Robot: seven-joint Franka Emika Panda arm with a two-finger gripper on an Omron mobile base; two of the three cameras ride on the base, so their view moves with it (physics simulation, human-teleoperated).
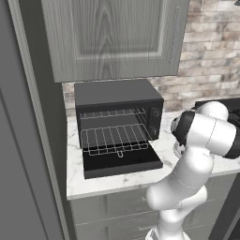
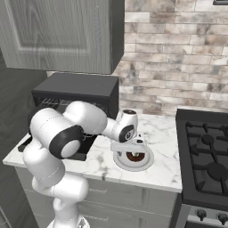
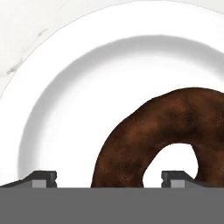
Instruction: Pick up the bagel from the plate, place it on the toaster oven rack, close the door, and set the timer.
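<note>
Straddling bagel (image 3: 148,135), gripper (image 3: 109,178) wide, plate (image 3: 65,109)

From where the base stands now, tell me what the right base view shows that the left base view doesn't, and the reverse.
Right base view alone: the bagel lying on the plate, with the end effector low over it, and a black stove beside the plate.

Left base view alone: the toaster oven rack pulled forward over the door, which is folded down flat.

Both: the black toaster oven under the grey wall cabinet, the marble counter and the brick wall.
</note>
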